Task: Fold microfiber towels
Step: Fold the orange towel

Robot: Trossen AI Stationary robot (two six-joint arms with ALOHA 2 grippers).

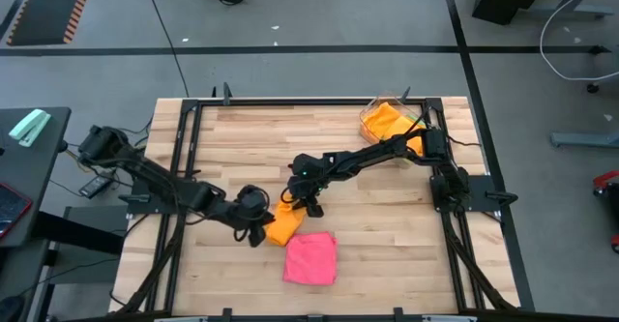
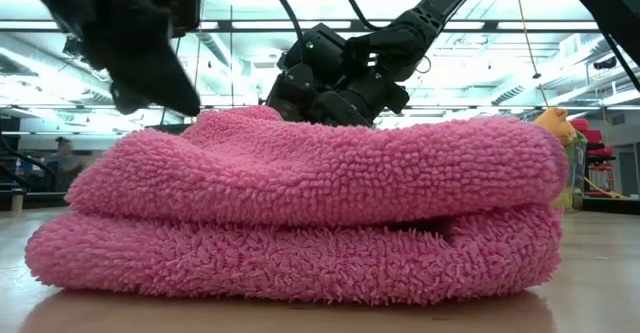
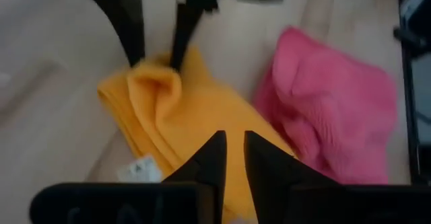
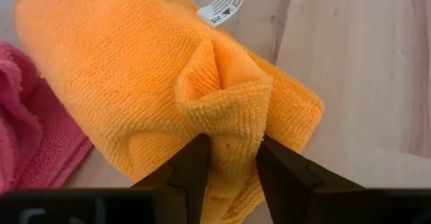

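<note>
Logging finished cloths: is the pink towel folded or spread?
Folded: the pink towel lies doubled, two thick layers stacked, a compact square in the high view.

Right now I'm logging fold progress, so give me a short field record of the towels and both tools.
orange towel: folded, on the table beside the pink one, a raised pucker at one end
pink towel: folded, flat, untouched
left tool: over the orange towel, fingers a little apart
right tool: open, fingers either side of the pucker
tray: more orange cloth, far right corner
</note>
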